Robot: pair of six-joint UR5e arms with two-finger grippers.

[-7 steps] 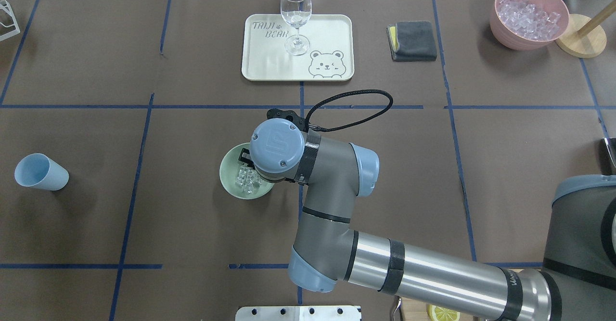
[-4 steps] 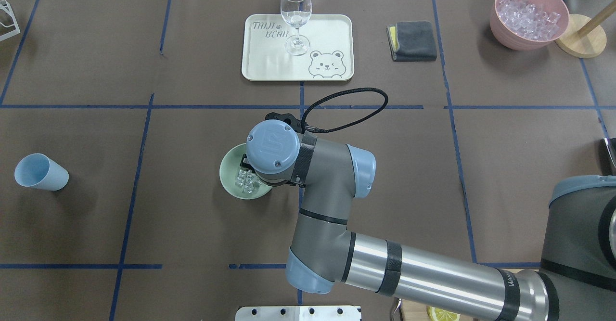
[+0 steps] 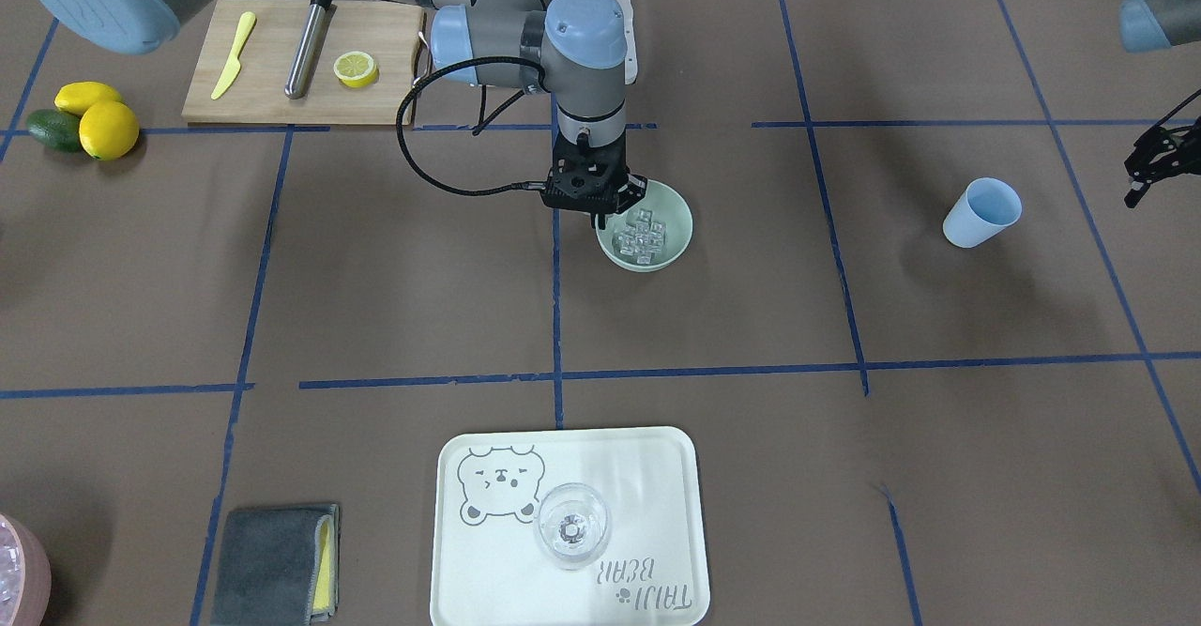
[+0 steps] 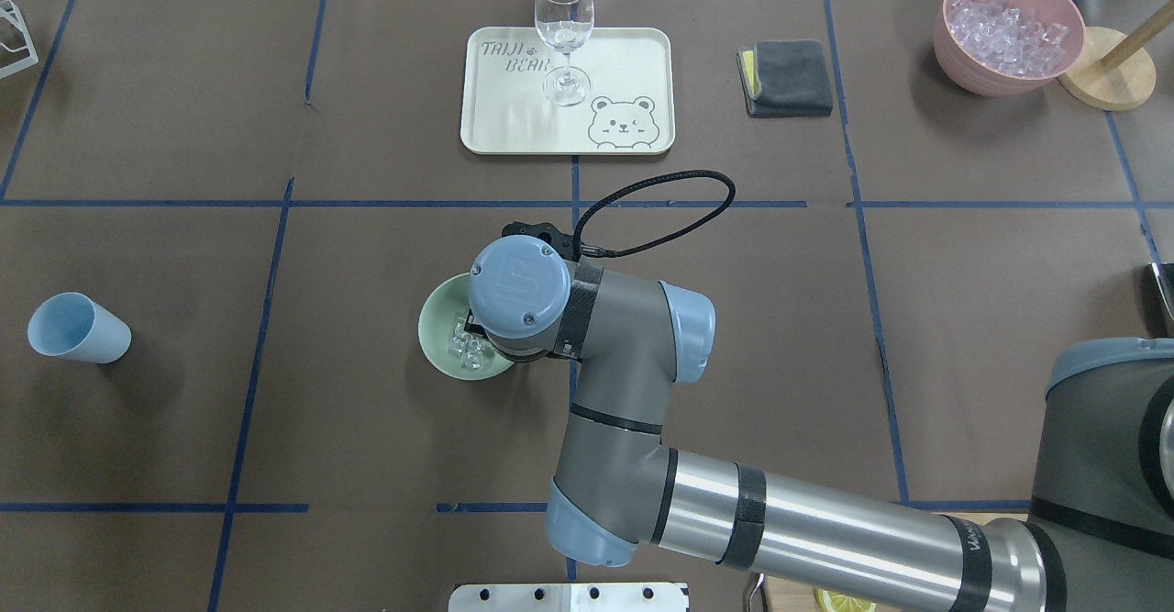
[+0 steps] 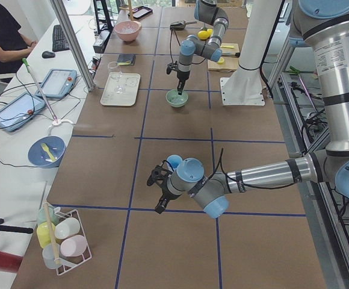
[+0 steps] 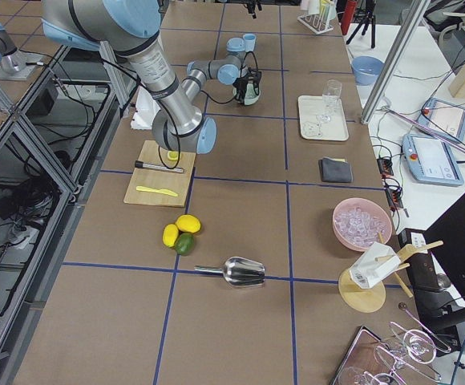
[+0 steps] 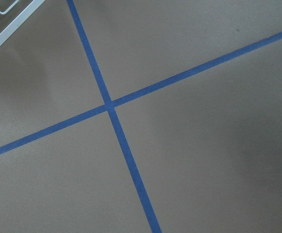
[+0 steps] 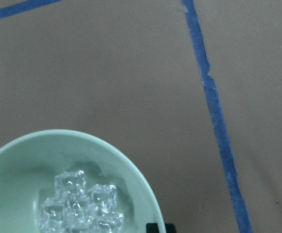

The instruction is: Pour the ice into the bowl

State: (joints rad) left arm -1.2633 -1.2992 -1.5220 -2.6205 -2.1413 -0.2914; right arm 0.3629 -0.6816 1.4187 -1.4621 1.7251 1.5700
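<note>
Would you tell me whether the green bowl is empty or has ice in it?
Not empty: the bowl holds ice, a small pile of clear cubes at its bottom, below the rim.

Tray (image 4: 633, 52): white, bear print; landmark for this list.
Wine glass (image 4: 564, 20): clear, upright on the tray's middle part.
Cloth (image 4: 789, 75): grey, folded, yellow edge; near the tray's right side in the overhead view.
Pink bowl (image 4: 1007, 29): farther right of the tray, beyond the cloth.
Blue cup (image 4: 78, 328): well left of the tray, toward the robot.
Cutting board (image 3: 263, 91): wooden, across the table from the tray; bore a yellow knife (image 3: 233, 55), metal rod (image 3: 305, 44) and lemon half (image 3: 357, 68).
</note>
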